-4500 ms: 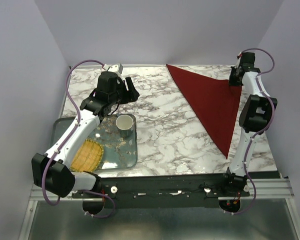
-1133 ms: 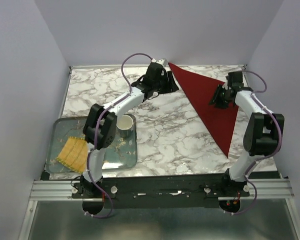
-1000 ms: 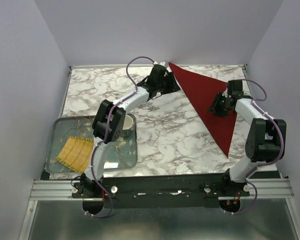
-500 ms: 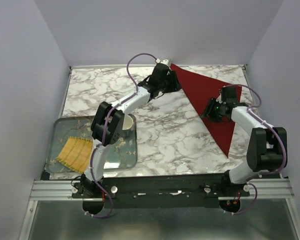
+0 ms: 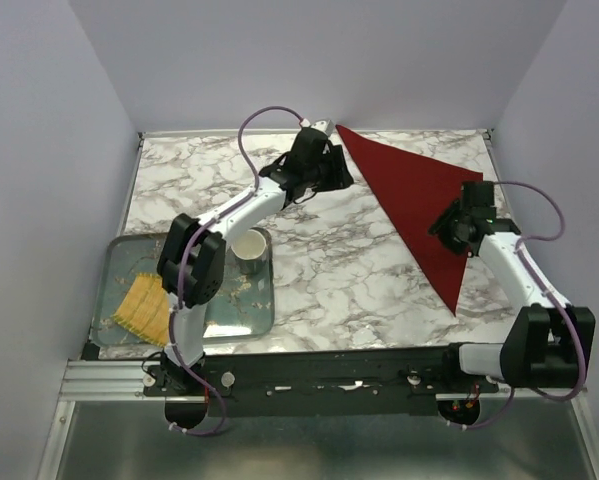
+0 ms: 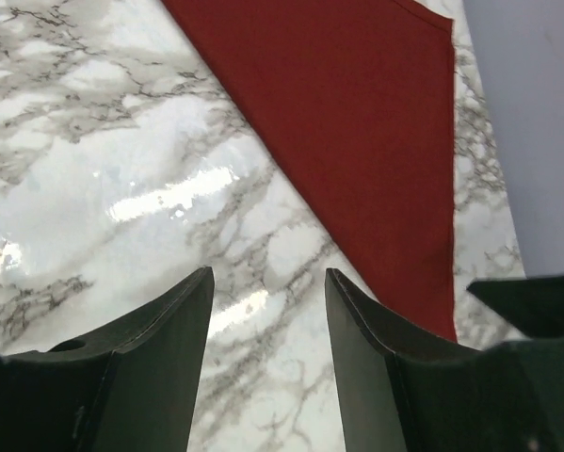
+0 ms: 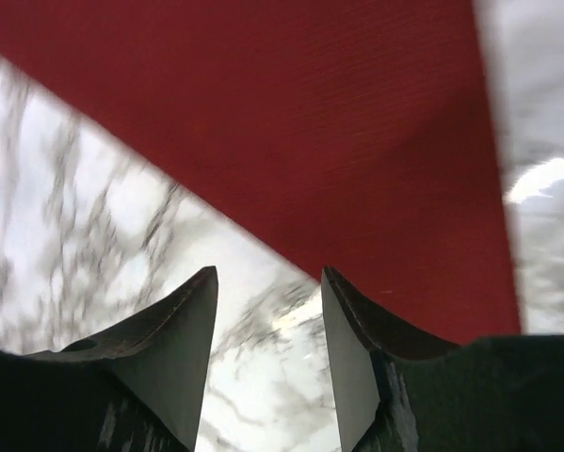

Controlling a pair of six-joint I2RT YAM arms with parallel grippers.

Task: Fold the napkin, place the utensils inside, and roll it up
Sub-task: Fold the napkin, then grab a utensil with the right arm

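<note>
The napkin, a dark red cloth folded into a triangle, lies flat on the marble table at the back right. My left gripper hovers beside its far left corner, open and empty. In the left wrist view the left gripper is over bare marble, with the napkin up and to the right. My right gripper is above the napkin's right part, open. In the right wrist view the right gripper straddles the slanted edge of the napkin. The utensils are out of view.
A grey tray sits at the front left, holding a white cup and a yellow woven mat. Lilac walls close in the back and both sides of the table.
The left arm swung from above the tray to the napkin's far left corner. The right gripper moved from the napkin's far right corner toward me along the cloth, opening about halfway.
</note>
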